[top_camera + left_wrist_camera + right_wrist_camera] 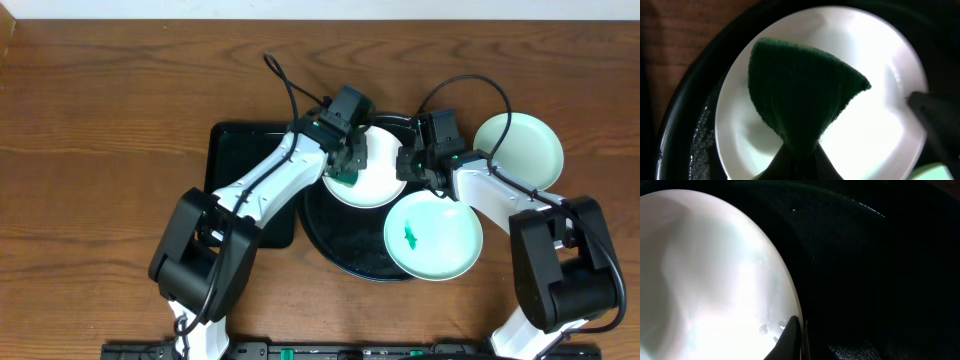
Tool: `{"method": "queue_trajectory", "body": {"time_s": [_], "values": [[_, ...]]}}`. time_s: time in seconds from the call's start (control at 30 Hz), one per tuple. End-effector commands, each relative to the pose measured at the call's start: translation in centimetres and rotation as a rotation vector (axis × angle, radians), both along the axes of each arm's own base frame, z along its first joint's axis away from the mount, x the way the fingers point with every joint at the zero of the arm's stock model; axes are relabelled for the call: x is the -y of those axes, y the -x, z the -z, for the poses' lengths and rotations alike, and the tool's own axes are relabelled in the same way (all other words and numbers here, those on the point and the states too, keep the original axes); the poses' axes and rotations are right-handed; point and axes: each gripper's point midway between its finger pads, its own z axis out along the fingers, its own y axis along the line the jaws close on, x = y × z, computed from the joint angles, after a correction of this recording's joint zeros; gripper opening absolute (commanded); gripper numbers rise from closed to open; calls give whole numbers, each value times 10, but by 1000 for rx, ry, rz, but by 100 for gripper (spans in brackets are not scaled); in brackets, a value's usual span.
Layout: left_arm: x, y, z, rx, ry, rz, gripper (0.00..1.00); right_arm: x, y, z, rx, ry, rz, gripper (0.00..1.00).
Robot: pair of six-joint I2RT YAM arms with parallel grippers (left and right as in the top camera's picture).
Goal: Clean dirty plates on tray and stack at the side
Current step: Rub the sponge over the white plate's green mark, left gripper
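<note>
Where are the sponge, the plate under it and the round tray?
sponge [800, 95], left wrist view, middle of its green face.
plate under the sponge [875, 140], left wrist view, bare white floor right of the sponge.
round tray [350, 245], overhead view, bare black floor near its front-left rim.

Brown wooden table [100, 120] with the grain running side to side, bare boards showing along the far edge and at both ends. Resting straight on the wood near the middle, a large glossy round black tray [345, 245] with a raised rim, and just beside it on the left a smaller rectangular black tray [235, 150], partly covered from above. Off to the right of the round tray, flat on the boards, one pale-mint plate [525, 150] near the rim, the gap between them hidden.
</note>
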Motion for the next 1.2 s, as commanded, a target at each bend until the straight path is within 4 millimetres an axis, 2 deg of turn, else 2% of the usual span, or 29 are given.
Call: {"method": "queue_trajectory", "body": {"time_s": [0.0, 0.3, 0.57, 0.67, 0.83, 1.03, 1.17], "values": [[-10, -2, 11, 21, -43, -20, 7, -11, 6, 5, -25, -44, -36, 1], [-11, 0, 17, 13, -49, -20, 8, -13, 7, 5, -27, -50, -40, 1], [-12, 7, 55, -72, -76, -33, 7, -13, 7, 5, -27, -50, -40, 1], [-1, 17, 62, -130, -21, -3, 7, -13, 7, 5, -27, -50, -40, 1], [26, 32, 57, -206, 121, 47, 8, -13, 6, 5, -26, -50, -40, 1], [48, 36, 48, -243, 240, 63, 8, -13, 6, 4, -24, -51, -40, 1], [55, 35, 43, -238, 281, 76, 7, -13, 6, 4, -24, -51, -40, 1]]}}
